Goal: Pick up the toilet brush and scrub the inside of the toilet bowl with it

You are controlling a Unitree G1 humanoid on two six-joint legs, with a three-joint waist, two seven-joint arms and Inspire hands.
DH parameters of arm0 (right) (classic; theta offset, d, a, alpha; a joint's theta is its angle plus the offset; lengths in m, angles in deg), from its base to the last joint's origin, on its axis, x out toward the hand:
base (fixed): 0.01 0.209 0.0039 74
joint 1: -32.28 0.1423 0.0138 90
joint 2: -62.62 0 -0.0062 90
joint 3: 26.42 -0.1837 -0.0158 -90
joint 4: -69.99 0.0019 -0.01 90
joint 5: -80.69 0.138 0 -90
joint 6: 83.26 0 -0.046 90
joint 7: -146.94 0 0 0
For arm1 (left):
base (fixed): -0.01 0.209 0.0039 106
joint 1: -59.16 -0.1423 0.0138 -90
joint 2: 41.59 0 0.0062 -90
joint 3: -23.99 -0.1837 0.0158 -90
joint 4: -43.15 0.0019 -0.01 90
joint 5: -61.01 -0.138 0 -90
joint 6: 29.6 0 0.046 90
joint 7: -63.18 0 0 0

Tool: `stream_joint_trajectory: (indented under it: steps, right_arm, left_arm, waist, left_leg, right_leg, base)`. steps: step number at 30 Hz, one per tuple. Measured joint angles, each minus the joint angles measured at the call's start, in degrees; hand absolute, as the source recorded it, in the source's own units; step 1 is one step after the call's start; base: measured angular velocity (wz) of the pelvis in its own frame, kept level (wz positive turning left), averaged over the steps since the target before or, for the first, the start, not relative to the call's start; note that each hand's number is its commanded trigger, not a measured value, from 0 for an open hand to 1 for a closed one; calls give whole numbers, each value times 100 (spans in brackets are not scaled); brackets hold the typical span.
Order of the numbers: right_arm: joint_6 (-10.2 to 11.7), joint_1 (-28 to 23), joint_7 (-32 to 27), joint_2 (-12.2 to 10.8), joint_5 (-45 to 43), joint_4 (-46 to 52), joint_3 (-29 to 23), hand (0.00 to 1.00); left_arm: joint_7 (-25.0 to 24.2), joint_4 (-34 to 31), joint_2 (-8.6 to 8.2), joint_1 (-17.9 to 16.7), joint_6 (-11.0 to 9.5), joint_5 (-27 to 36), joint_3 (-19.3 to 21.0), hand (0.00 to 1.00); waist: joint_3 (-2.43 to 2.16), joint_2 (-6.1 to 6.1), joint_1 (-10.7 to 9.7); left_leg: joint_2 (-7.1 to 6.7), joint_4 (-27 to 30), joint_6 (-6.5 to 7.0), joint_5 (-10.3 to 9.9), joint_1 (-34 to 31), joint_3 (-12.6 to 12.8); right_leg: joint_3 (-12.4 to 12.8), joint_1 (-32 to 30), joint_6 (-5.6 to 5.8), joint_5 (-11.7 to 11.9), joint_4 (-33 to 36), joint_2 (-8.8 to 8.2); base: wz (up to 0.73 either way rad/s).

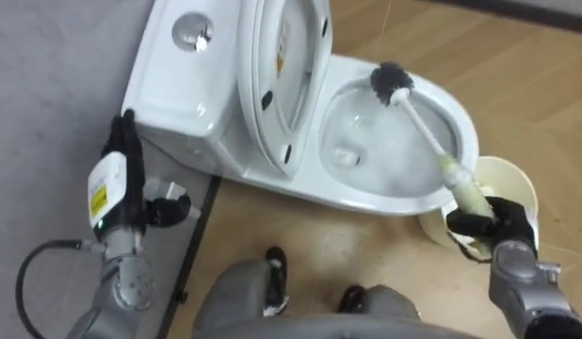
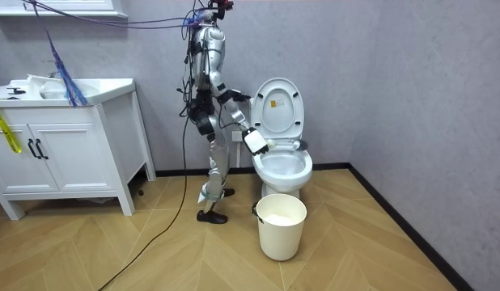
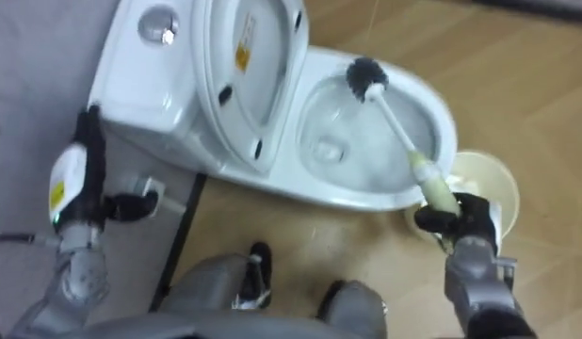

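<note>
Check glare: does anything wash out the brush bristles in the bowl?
Left eye view: no; black bristles of the white-handled toilet brush stand dark against the white ceramic toilet bowl; a glint sits on the round chrome flush button. Room view: even light on the cream plastic bucket.

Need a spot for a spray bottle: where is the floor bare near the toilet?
Bare floor lies between the bucket and the cabinet, and again between the bucket and the wall at the room view's right. Crowded: the gap between toilet and bucket, where the right hand holds the brush.
</note>
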Motion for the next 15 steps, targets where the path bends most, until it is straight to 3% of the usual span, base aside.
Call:
stream_joint_trajectory:
  steps: [2,6,11,15]
  right_arm:
    - [144,-308,13,-140,-55,119,-267,100]
    - [269,-730,-39,-257,-477,378,-669,100]
    - [268,-876,-115,-315,-575,762,-800,100]
    - [359,-842,-336,-322,-998,1137,-1120,100]
  left_arm:
    - [-89,-3,-61,-386,-42,174,241,0]
    - [-139,98,-370,-880,-93,452,619,0]
    - [-148,990,-532,-889,-210,698,842,0]
    - [-170,1591,-856,-874,-270,1185,1370,0]
  waist:
    - [-21,-65,-84]
    - [28,-109,-87]
    - [45,-90,-66]
    - [42,-83,11]
  left_leg:
    - [-3,-127,-46,-65,332,-73]
    - [-11,-174,-106,-202,768,-128]
    - [-18,-301,-181,-276,1086,-104]
    - [-20,-541,-222,-290,1471,34]
  right_leg:
    - [-107,456,25,47,-334,80]
    - [-122,1028,51,63,-679,175]
    - [-115,1359,49,73,-876,233]
    - [30,1570,44,81,-936,244]
  base:
    - [15]
    - [1]
    - [-7]
    - [-19]
